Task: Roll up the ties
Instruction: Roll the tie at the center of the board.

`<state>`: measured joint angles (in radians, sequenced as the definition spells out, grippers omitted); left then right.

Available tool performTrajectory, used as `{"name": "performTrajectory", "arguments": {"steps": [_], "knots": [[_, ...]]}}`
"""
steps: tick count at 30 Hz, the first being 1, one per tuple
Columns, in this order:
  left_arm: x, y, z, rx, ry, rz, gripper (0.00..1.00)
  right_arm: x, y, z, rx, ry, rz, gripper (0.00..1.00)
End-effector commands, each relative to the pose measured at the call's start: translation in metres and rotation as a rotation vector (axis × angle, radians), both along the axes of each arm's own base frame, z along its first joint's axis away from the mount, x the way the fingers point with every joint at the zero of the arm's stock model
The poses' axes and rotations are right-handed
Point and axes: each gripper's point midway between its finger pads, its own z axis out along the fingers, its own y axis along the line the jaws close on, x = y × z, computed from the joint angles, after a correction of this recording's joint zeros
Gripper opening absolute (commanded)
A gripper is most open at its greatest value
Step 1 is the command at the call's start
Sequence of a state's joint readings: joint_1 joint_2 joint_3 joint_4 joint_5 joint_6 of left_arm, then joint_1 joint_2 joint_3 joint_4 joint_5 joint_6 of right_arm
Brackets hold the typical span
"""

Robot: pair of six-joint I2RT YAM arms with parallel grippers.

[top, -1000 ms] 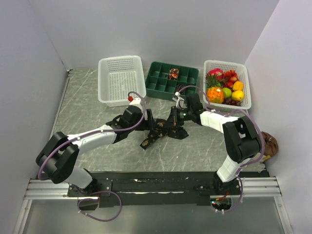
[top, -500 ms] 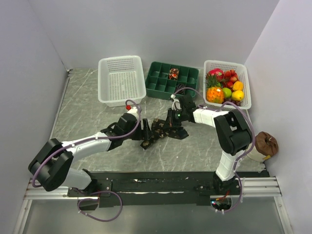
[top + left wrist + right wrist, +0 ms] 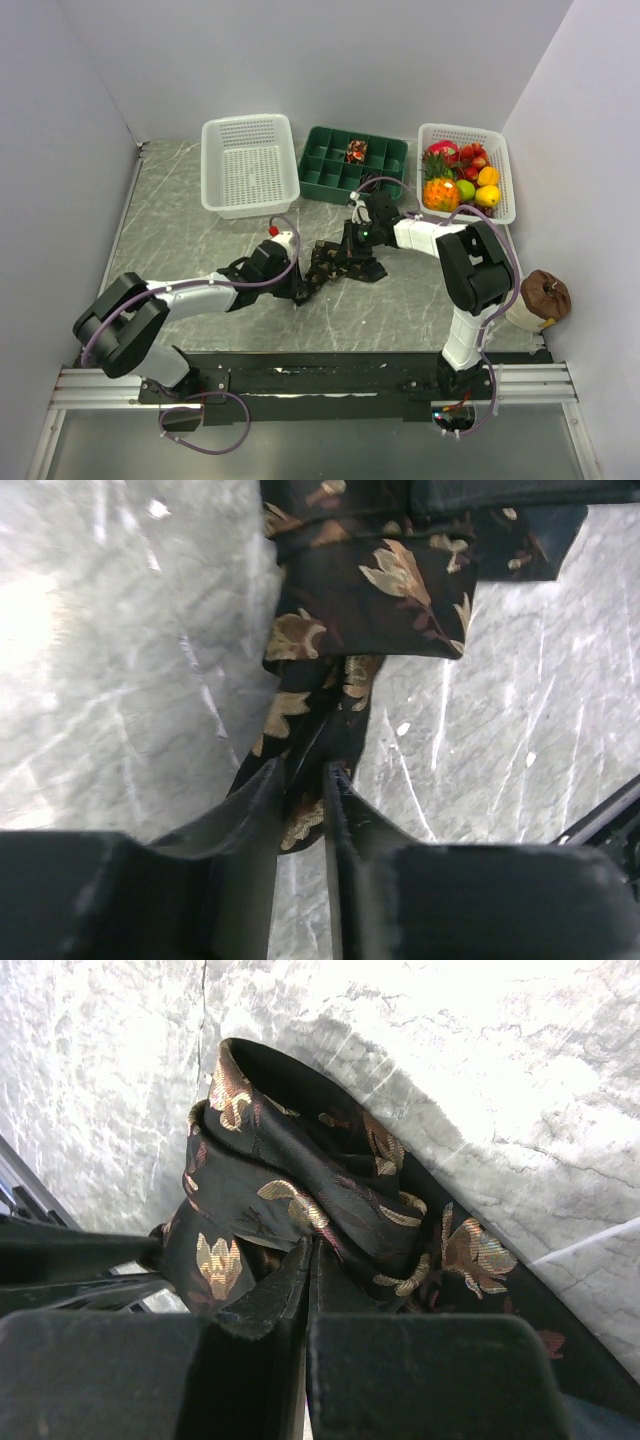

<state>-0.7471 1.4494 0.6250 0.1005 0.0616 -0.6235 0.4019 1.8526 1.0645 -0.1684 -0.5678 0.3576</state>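
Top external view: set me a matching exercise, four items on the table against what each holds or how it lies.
Items
1. left white basket
2. green tray
3. right white basket
4. dark patterned tie

States
A. heaped with fruit
B. bunched on the table
C. holds nothing
D. one small reddish coil in a back compartment

Pairs: 1-C, 2-D, 3-A, 4-B
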Motion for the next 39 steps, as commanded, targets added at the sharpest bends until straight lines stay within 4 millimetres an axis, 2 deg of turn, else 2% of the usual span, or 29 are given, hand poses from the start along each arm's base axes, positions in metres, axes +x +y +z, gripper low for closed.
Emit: {"name": "performTrajectory", "arguments": {"steps": [1, 2, 3, 9, 13, 16, 17, 21, 27, 31, 32, 33, 34, 35, 36, 39], "knots": [[0.009, -0.026, 0.019, -0.093, -0.051, -0.050, 0.15, 0.010, -0.001, -0.001, -0.028, -0.023, -0.007, 0.00], [0.008, -0.030, 0.020, -0.104, -0.053, -0.059, 0.10, 0.010, -0.001, -0.001, -0.028, -0.020, -0.006, 0.00], [0.010, -0.034, 0.022, -0.120, -0.062, -0.059, 0.01, 0.010, -0.001, -0.002, -0.028, -0.018, -0.006, 0.00], [0.029, -0.051, 0.039, -0.140, -0.147, -0.054, 0.01, 0.008, -0.002, -0.008, -0.035, -0.003, 0.000, 0.00], [0.045, -0.063, 0.061, -0.172, -0.220, -0.047, 0.01, 0.007, -0.002, -0.011, -0.039, 0.006, 0.004, 0.00], [0.053, -0.068, 0.067, -0.167, -0.238, -0.047, 0.01, 0.008, -0.003, -0.014, -0.044, 0.014, 0.001, 0.01], [0.052, -0.072, 0.060, -0.159, -0.219, -0.065, 0.01, 0.007, -0.002, -0.015, -0.045, 0.016, 0.003, 0.00], [0.054, -0.081, 0.060, -0.198, -0.218, -0.072, 0.01, 0.006, -0.001, -0.018, -0.041, 0.025, 0.009, 0.00], [0.070, -0.079, 0.071, -0.206, -0.266, 0.002, 0.01, 0.005, -0.002, -0.021, -0.048, 0.031, 0.007, 0.00], [0.094, -0.075, 0.082, -0.175, -0.327, 0.081, 0.01, 0.004, -0.003, -0.025, -0.051, 0.040, 0.009, 0.00], [0.098, -0.074, 0.081, -0.169, -0.329, 0.090, 0.01, 0.004, -0.002, -0.025, -0.049, 0.041, 0.011, 0.00], [0.101, -0.074, 0.070, -0.140, -0.314, 0.094, 0.01, 0.004, -0.002, -0.025, -0.048, 0.041, 0.009, 0.00], [0.109, -0.073, 0.070, -0.128, -0.311, 0.107, 0.01, 0.004, -0.002, -0.026, -0.049, 0.043, 0.007, 0.00], [0.112, -0.075, 0.058, -0.103, -0.293, 0.106, 0.01, 0.003, -0.002, -0.026, -0.047, 0.047, 0.010, 0.00], [0.117, -0.077, 0.057, -0.099, -0.296, 0.105, 0.01, 0.004, -0.002, -0.026, -0.048, 0.045, 0.008, 0.00], [0.119, -0.079, 0.036, -0.074, -0.267, 0.092, 0.01, 0.005, -0.003, -0.026, -0.053, 0.043, 0.004, 0.00]]}}
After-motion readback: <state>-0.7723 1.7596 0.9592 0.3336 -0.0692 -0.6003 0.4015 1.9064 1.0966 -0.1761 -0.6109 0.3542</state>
